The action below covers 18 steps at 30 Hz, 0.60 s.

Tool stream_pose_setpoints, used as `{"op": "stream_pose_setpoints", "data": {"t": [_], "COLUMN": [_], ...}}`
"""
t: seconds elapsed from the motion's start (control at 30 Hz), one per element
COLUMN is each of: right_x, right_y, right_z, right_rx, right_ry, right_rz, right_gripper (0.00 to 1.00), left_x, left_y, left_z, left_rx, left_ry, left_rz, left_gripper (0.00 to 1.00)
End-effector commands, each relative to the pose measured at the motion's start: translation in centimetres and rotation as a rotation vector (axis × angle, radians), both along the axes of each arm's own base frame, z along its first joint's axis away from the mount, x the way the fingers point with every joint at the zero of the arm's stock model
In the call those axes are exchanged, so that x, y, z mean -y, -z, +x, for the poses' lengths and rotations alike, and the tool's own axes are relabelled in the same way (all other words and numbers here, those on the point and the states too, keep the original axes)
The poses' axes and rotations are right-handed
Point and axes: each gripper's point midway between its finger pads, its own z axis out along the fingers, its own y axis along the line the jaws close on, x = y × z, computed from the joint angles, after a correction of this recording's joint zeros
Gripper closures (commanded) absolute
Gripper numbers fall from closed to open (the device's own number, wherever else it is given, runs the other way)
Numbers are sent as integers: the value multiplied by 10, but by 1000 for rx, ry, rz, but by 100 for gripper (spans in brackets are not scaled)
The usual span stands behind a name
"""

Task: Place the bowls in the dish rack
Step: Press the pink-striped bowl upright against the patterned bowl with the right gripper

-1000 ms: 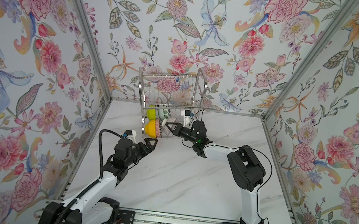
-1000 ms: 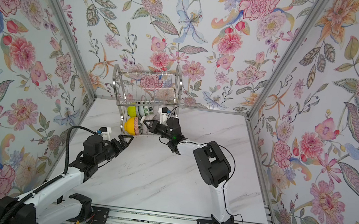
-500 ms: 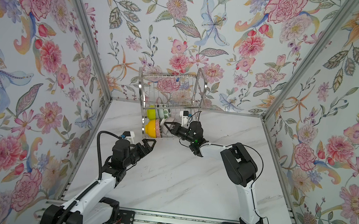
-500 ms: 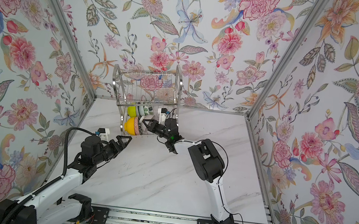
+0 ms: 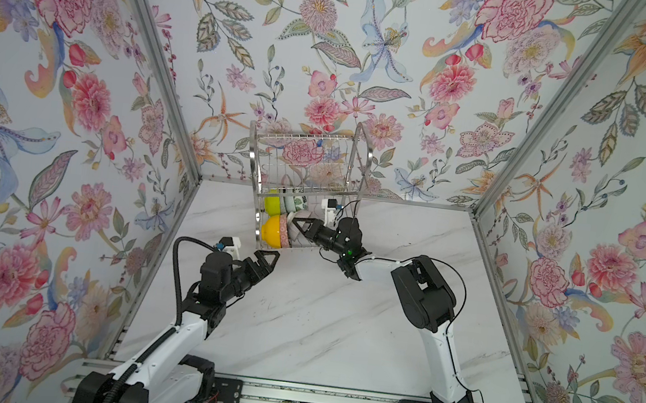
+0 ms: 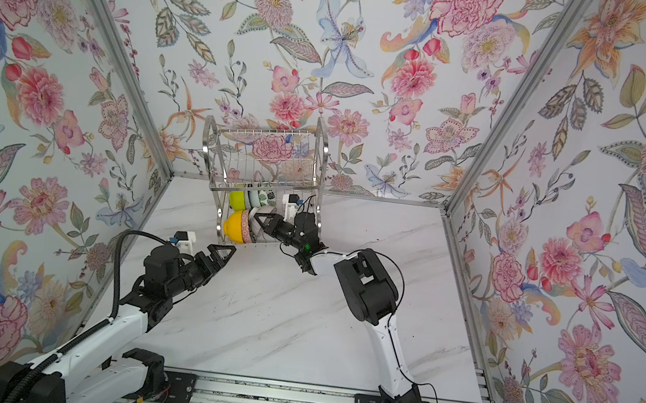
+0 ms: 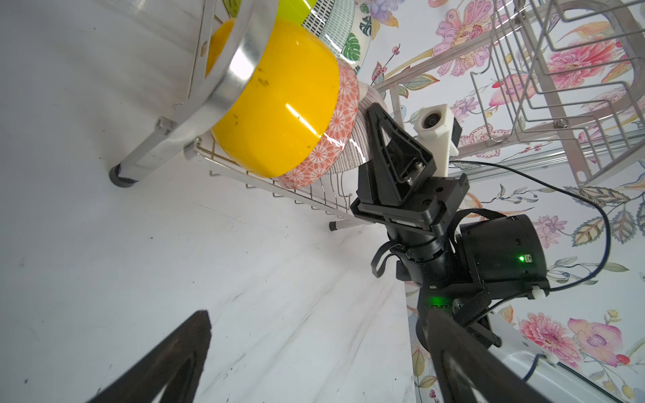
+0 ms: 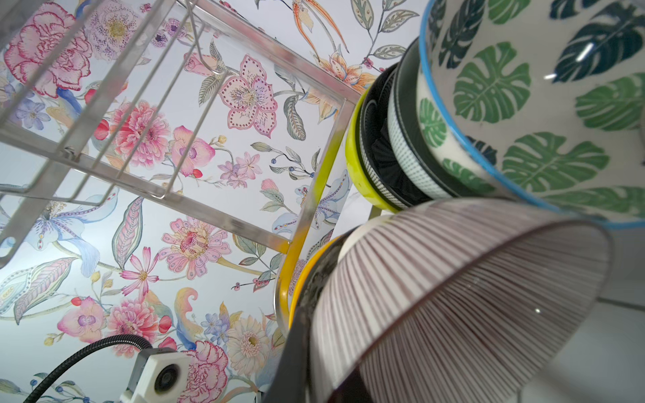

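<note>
Over the last second the right gripper (image 5: 296, 224) has crept a little deeper into the dish rack (image 5: 252, 156), and its elbow has swung in behind it. The left gripper (image 5: 265, 260) has hardly stirred.

The rack stands at twelve o'clock on the table (image 5: 318, 327). All the bowls I can see sit on its lower shelf, crowded toward the nine o'clock end. The right jaws are clenched on the rim of the ribbed bowl (image 8: 453, 296), which is tipped on edge against a pink patterned bowl (image 7: 331, 139) and the yellow bowl (image 5: 271, 229). A lime bowl (image 5: 272, 204) and a leaf-print bowl (image 8: 523, 104) stand behind them.

The left jaws are spread wide and empty, at the rack's seven o'clock corner.

This looks like the final seating step. Next, I'd say, the bowl should be settled between the wires, then let go, with the gripper backing out toward four o'clock without dragging its neighbours.
</note>
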Motion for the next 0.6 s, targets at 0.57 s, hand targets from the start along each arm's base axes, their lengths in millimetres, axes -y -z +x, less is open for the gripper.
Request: {"op": "stream_pose_setpoints", "data": {"t": [0.57], "right_x": [-8], "right_y": [8], "right_z": [-13], "right_rx": [28], "right_ry": [-41], "right_rz": [-43], "right_gripper": [100], "left_x": [-5], "left_y": [0], "left_z": [-8], "left_rx": [-2], "left_ry": [-5], "left_rz": [-6], "left_gripper": [1]}}
